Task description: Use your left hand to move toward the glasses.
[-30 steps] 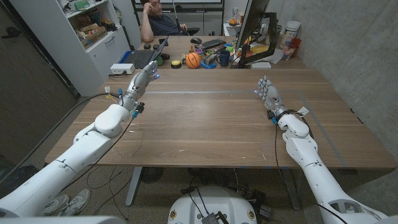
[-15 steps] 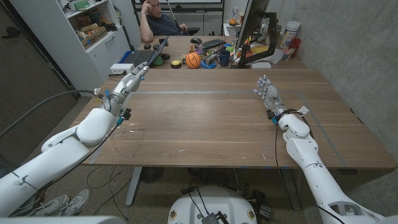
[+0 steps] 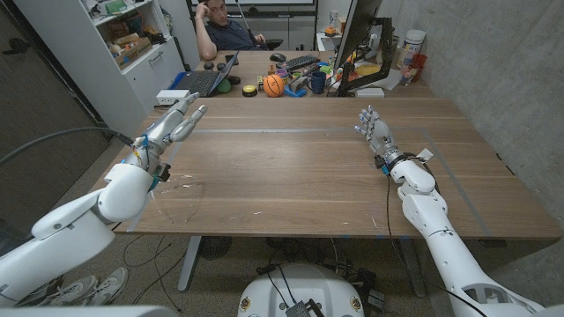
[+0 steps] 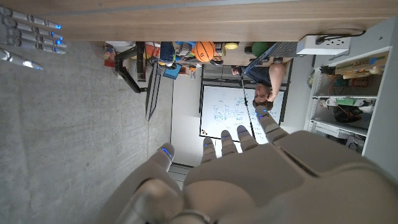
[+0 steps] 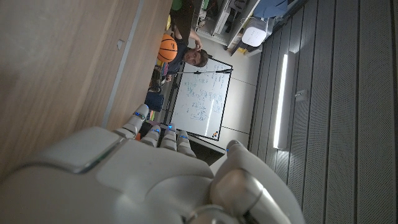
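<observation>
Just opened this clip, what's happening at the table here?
Nothing is being held. The robot's left hand is raised over the table's far left corner, fingers apart and pointing toward the laptop and clutter on the desk behind. The right hand stands over the table's right side, fingers apart as well. I cannot make out any glasses on the wooden table. A person sits behind the far desk.
</observation>
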Robot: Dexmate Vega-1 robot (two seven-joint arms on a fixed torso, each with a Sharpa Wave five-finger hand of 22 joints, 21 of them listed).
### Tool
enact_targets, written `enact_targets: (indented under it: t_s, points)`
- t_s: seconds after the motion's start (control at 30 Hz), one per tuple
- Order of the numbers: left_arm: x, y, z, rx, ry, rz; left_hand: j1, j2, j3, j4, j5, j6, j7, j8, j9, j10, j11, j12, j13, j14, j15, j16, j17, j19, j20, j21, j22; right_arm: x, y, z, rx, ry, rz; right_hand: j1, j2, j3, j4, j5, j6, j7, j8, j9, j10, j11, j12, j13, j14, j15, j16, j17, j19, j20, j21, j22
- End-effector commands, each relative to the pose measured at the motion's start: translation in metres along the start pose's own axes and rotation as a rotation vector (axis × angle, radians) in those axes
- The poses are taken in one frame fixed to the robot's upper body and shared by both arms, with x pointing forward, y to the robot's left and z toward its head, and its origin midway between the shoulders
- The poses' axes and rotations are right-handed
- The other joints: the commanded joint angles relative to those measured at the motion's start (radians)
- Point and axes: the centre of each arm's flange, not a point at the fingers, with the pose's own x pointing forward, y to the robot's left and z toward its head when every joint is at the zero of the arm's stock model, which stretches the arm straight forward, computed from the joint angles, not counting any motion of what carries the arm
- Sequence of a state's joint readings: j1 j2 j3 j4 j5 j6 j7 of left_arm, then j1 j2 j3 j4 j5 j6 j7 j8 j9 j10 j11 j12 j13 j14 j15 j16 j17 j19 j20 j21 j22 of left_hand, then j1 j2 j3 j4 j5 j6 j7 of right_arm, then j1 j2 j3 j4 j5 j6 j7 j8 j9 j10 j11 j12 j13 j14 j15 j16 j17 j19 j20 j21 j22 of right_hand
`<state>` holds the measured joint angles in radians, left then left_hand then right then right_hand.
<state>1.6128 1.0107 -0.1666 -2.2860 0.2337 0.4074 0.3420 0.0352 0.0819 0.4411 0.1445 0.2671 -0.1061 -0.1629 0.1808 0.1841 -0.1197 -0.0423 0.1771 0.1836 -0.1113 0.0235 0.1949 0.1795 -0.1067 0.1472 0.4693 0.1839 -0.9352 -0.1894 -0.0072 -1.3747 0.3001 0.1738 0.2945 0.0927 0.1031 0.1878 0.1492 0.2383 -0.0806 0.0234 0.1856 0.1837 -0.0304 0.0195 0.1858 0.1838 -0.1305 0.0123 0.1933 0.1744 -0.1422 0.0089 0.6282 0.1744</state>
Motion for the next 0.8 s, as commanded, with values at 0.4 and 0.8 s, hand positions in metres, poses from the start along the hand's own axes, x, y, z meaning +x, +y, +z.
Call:
enact_targets:
  t_s: [0.4, 0.8]
  points:
    - [-0.022, -0.003, 0.008, 0.426, 0.127, -0.06, 0.061, -0.023, -0.006, -0.062, 0.01, -0.145, -0.054, -0.006, 0.005, -0.213, -0.03, -0.006, 0.007, -0.156, 0.009, -0.007, 0.008, -0.084, 0.07, -0.075, 0.008, 0.007, 0.011, -0.003, -0.006, 0.007, 0.017, -0.014, 0.001, -0.008, 0.001, 0.004, -0.002, -0.001, 0.007, 0.003, -0.002, -0.008, 0.007, 0.004, -0.002, 0.002, 0.01, 0.004, 0.007, 0.0, -0.008, 0.006]
    - [-0.016, -0.026, -0.013, 0.386, 0.175, -0.13, 0.087, -0.052, -0.016, -0.096, 0.008, -0.179, -0.056, 0.006, 0.008, -0.247, -0.039, 0.007, 0.008, -0.188, 0.017, 0.003, 0.008, -0.099, 0.07, -0.101, 0.008, 0.006, 0.009, -0.002, -0.015, 0.011, 0.012, -0.017, -0.002, -0.011, 0.002, 0.004, 0.001, -0.003, 0.007, 0.003, 0.002, -0.008, 0.008, 0.004, 0.001, 0.004, 0.011, 0.004, 0.009, 0.002, -0.011, 0.006]
